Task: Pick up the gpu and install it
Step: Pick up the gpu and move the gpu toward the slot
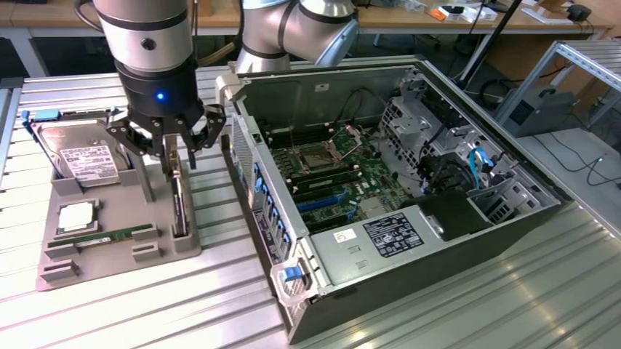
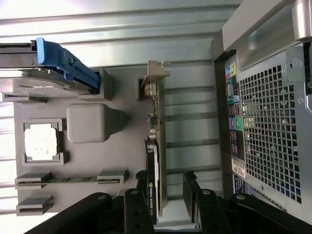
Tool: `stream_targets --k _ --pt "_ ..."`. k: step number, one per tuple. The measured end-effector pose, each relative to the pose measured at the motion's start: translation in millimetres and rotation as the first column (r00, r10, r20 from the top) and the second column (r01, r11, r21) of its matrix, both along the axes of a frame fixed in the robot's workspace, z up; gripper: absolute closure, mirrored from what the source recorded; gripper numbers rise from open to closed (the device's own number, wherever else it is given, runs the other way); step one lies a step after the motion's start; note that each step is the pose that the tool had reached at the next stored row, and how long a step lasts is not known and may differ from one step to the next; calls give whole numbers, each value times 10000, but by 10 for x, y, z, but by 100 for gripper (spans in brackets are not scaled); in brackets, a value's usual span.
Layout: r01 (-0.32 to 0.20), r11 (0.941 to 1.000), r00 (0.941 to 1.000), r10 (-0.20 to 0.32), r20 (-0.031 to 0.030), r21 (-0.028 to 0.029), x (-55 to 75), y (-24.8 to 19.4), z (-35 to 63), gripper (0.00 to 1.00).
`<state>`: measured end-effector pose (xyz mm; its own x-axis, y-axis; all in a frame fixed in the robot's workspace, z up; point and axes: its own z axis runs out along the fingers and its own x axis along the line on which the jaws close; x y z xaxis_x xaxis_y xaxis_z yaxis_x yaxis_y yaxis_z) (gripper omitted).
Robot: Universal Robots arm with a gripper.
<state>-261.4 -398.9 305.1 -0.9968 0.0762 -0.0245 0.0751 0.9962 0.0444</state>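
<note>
Poised at the grasp step, fingers apart astride the thin black silver-bracketed gpu card, upright in its grey plastic holder. Calls for centring over the card before any squeeze.

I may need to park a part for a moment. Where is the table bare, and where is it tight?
Bare ribbed table lies past the grey holder tray at the exterior view's lower left, and past the computer case at its lower right. Tight: the strip between tray and case, beside the gpu that the open claw straddles.
</note>
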Motion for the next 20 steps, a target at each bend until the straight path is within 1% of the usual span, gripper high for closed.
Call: stream_targets --k 20 --pt "0 10000 10000 0 0 0 0 0 -99 58"
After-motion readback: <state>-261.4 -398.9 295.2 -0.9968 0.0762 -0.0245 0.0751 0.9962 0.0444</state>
